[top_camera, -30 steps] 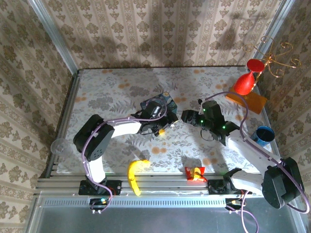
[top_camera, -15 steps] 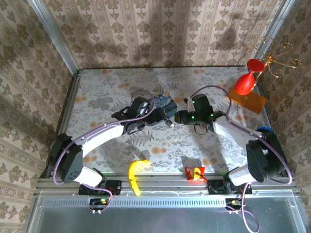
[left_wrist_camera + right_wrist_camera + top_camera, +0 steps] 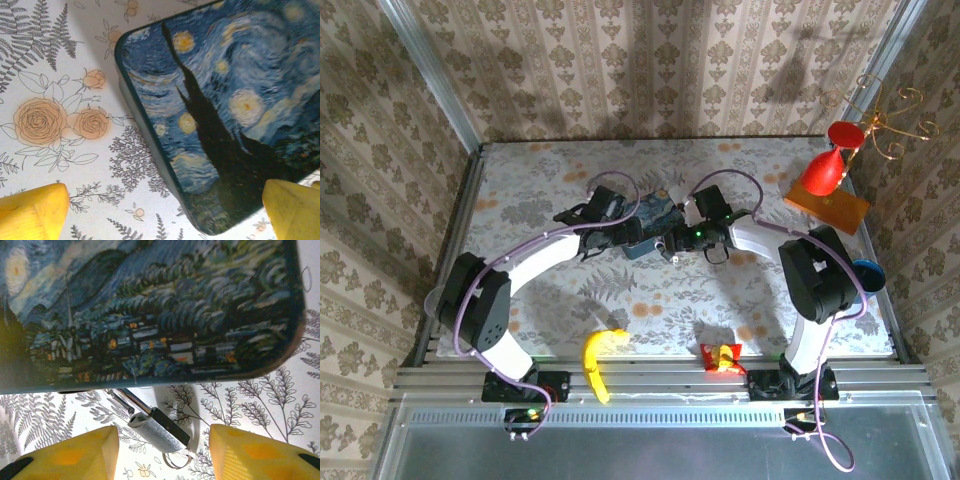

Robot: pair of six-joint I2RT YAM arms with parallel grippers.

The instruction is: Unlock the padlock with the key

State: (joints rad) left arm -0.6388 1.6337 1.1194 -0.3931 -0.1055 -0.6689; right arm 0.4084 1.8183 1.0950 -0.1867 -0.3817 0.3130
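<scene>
Since the right gripper point(image 3: 165, 452) has its 2 yellow fingers point(image 3: 75, 455) spread and pinching nothing, the padlock point(image 3: 157, 432) lies loose on the table point(image 3: 260, 400) between them. It sits closer to one finger than the other and seems to touch neither. A thin wire ring point(image 3: 175, 460) sits at the lock's nearer end. Whether a key is on it or in the lock I cannot tell, so closing now could pinch the lock body rather than a key. If the fingers close off-centre, the closer one would likely shove the lock sideways and swing it on its shackle point(image 3: 125, 401). Just beyond the fingertips the shackle runs under the edge of the tin box point(image 3: 150, 305), so a pull could drag or tip that box. Farther on, the left gripper point(image 3: 165, 210) hovers with its 2 fingers wide apart, the box's corner between them, gripping nothing. Nothing steadies the box against such a tug.
</scene>
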